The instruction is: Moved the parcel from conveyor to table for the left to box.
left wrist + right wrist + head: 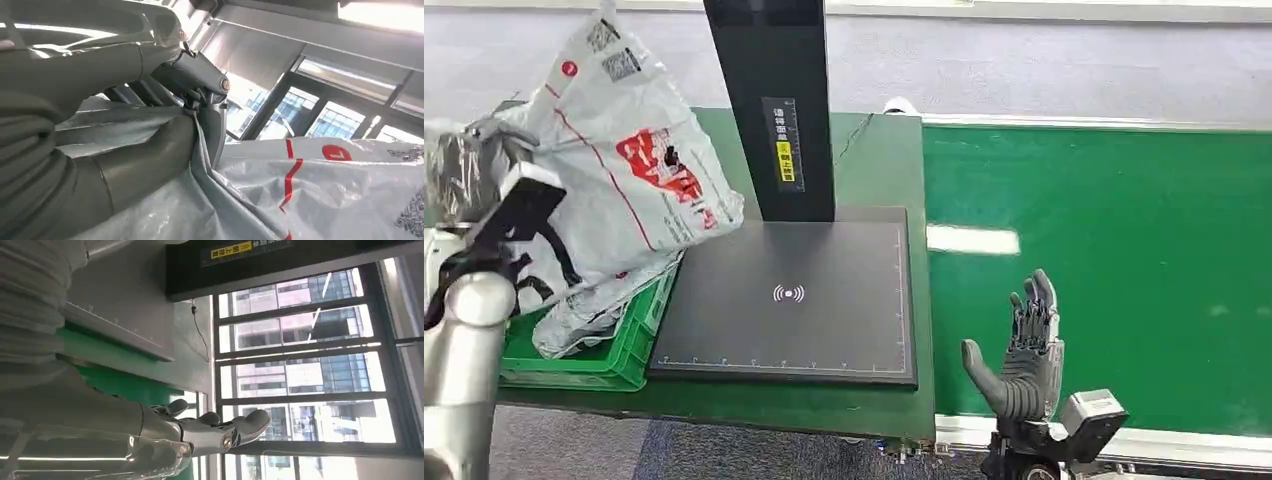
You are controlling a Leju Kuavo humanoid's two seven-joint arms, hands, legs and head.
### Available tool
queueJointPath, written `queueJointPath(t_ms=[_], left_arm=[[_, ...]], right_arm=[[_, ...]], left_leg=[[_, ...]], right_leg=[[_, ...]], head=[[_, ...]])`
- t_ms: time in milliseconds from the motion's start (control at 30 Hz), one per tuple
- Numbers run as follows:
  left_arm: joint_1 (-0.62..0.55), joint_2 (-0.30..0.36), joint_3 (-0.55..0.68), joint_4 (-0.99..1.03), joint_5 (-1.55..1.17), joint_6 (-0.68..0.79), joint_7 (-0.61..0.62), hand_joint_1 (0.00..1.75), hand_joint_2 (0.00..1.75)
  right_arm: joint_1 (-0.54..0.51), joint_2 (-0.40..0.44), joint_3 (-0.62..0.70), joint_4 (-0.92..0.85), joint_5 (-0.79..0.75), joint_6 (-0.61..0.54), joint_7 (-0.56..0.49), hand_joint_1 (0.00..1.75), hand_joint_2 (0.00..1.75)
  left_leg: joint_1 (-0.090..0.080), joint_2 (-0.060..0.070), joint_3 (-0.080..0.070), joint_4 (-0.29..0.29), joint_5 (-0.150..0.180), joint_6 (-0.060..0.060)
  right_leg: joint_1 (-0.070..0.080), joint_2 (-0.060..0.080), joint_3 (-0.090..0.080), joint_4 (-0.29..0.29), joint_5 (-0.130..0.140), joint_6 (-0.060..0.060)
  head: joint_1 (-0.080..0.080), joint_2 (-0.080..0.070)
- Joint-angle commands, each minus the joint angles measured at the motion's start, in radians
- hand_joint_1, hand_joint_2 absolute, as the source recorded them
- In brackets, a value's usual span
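At the far left, the left robot hand (474, 170) holds the parcel (639, 170), a grey plastic mailer with red print, lifted above the green crate (619, 355). In the left wrist view its fingers (200, 80) are pinched into a bunched fold of the bag, so the film hangs slack below the grip; that suits a soft bag with no firm edge to take. The parcel's lower edge is close to a second grey bag (589, 315) lying in the crate, and I cannot tell whether they touch. Held here, it looks poised to be let down into the crate, the boxing step.

Beside the crate on the desk (879, 160) lies a dark scanner pad (789, 295) with its black post (774, 100) rising behind, probably where parcels are set for the left arm.

Farther right runs the green conveyor (1124, 270). The right robot hand (1024, 355) stands upright at its near edge, fingers spread, holding nothing, likely waiting for the next parcel.
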Motion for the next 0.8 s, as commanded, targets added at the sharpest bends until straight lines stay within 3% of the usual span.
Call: queueJointPath(t_ms=[33, 200, 433, 533, 800], left_arm=[[-0.397, -0.035, -0.128, 0.419, -0.034, -0.034, 0.060, 1.75, 1.75], [-0.452, 0.001, -0.128, 0.484, -0.037, -0.066, 0.071, 1.75, 1.75], [-0.284, 0.093, -0.033, 0.414, 0.009, -0.048, 0.043, 1.75, 1.75], [-0.267, 0.110, 0.001, 0.410, 0.009, -0.048, 0.040, 1.75, 1.75], [-0.376, 0.128, 0.016, 0.542, -0.079, -0.112, 0.091, 1.75, 1.75]], right_arm=[[-0.049, -0.005, 0.000, 0.063, 0.005, 0.013, 0.005, 0.00, 1.75], [-0.047, -0.006, 0.005, 0.052, 0.005, 0.018, 0.006, 0.00, 1.75], [-0.045, -0.006, -0.001, 0.053, 0.005, 0.023, 0.007, 0.00, 1.75], [-0.040, -0.006, -0.003, 0.048, 0.005, 0.025, 0.008, 0.00, 1.75], [-0.033, -0.013, -0.003, 0.058, 0.002, 0.035, 0.009, 0.00, 1.75]], left_leg=[[0.001, -0.004, -0.003, 0.001, 0.001, 0.001], [0.001, -0.001, -0.003, 0.001, 0.000, 0.000], [-0.001, 0.009, 0.001, -0.003, 0.000, 0.000], [-0.001, 0.009, 0.001, -0.003, 0.000, 0.000], [0.001, 0.003, -0.003, 0.000, 0.000, 0.000]], right_leg=[[0.001, -0.006, 0.000, 0.000, 0.000, 0.000], [0.002, -0.003, -0.002, 0.000, 0.000, -0.001], [0.000, 0.007, -0.001, -0.001, 0.001, -0.001], [0.000, 0.007, -0.001, -0.001, 0.001, -0.001], [0.002, 0.002, -0.003, 0.000, 0.000, -0.001]], head=[[0.000, 0.000], [0.000, 0.000], [0.000, 0.000], [0.000, 0.000], [0.000, 0.000]])
